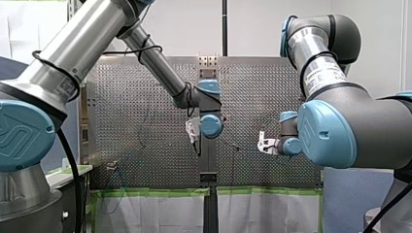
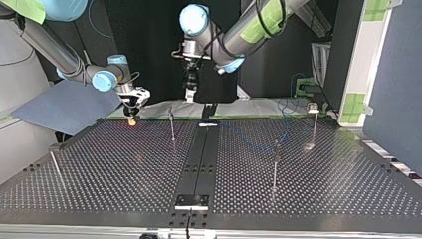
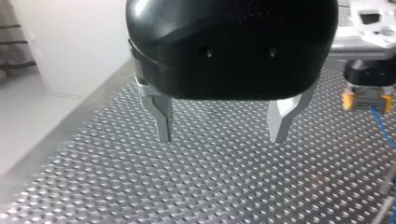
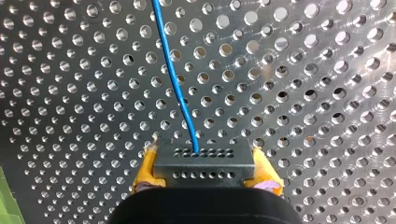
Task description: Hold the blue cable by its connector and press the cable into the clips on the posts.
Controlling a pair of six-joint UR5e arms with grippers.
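My right claw is clamped by its yellow pads on the small black connector block with rows of holes. The thin blue cable leaves the block's front face and runs ahead of the claw, low over the perforated metal counter — so its long axis lies roughly along the claw's own line of reach, away from the wrist. In the top view this claw hangs over the counter's far edge at the view's left. The nearest thin upright metal post stands just to its right there, with a second post and a third post further right; their clips are too small to make out. My left claw, black with bare metal fingers, stands spread wide and empty above the counter, beside the right one. I judge the move falls to the left arm — the right arm must stay put, holding the connector.
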